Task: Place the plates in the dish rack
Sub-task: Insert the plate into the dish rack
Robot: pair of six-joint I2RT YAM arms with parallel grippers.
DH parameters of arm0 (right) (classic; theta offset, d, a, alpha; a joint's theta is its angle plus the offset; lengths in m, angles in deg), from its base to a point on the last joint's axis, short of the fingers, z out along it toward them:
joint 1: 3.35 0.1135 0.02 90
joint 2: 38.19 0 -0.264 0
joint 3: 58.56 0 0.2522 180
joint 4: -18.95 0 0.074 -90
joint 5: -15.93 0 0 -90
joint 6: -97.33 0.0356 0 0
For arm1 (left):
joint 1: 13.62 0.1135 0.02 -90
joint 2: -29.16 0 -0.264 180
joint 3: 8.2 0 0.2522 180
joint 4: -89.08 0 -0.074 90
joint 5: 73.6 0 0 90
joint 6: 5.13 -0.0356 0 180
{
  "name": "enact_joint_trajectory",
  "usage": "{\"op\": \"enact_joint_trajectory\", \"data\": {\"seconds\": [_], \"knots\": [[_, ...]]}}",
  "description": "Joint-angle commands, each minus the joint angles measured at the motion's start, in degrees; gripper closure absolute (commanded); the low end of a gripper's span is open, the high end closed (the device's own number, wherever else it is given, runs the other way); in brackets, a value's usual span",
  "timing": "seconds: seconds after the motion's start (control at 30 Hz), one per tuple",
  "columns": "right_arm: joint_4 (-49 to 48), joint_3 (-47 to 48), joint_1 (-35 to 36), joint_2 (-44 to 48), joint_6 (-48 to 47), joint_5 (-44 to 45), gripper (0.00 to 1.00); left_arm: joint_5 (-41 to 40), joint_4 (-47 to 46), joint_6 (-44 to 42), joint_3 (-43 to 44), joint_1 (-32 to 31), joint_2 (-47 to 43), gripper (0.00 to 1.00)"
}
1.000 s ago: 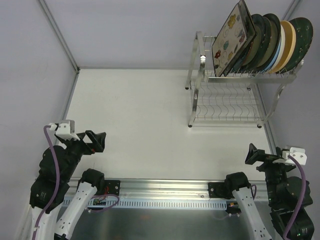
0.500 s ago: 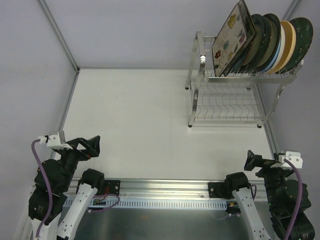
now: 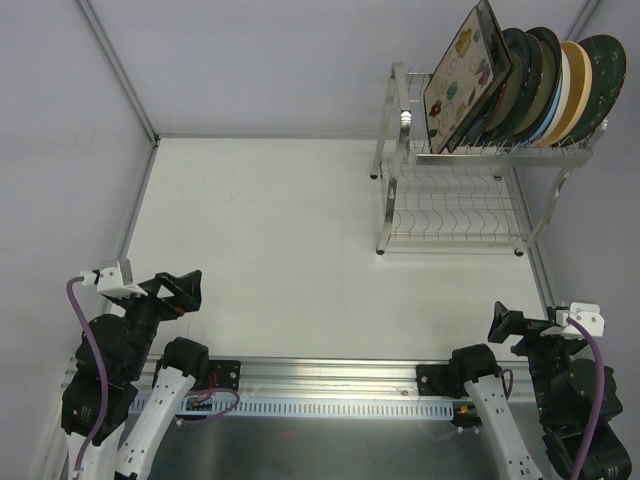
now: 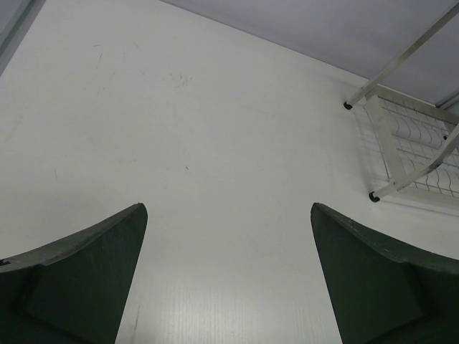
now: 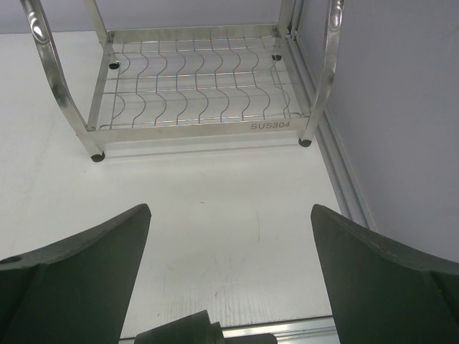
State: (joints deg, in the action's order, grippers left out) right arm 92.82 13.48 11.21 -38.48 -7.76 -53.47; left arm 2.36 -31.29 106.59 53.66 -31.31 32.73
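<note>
The dish rack (image 3: 452, 238) stands at the table's far right, a silver two-tier wire frame. Several plates stand on edge in its upper shelf: a square floral one (image 3: 460, 78) in front, dark green ones (image 3: 522, 78) behind it, then a tan one (image 3: 577, 92) and a dark green one (image 3: 604, 62). The lower shelf (image 5: 193, 89) is bare wire. My left gripper (image 3: 184, 290) hovers well above the table at the near left, open and holding nothing (image 4: 228, 208). My right gripper (image 3: 506, 324) hovers at the near right, open and holding nothing (image 5: 229, 208), facing the rack's foot.
White table top (image 3: 270, 230) with a metal rail (image 3: 330, 375) along the near edge. Grey walls and aluminium posts (image 3: 120, 70) border the left, back and right sides. The rack's corner (image 4: 412, 147) shows at the right of the left wrist view.
Both arms have drawn back toward their bases at the near edge; they have barely moved in the last half second. Both grippers stay open. The plates and rack are unmoved.
</note>
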Motion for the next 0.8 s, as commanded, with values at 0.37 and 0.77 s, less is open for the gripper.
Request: {"op": "enact_joint_trajectory", "data": {"seconds": [0.37, 0.77], "knots": [[0.35, 1.66, 0.72, 5.48, -0.99, 0.93, 0.00, -0.99, -1.04, 1.58, -0.46, -0.50, 0.91, 0.01], [0.97, 2.19, 0.81, 5.74, -0.64, 0.32, 0.00, -0.11, -1.04, 2.54, -0.37, -0.50, -0.06, 0.01]]}}
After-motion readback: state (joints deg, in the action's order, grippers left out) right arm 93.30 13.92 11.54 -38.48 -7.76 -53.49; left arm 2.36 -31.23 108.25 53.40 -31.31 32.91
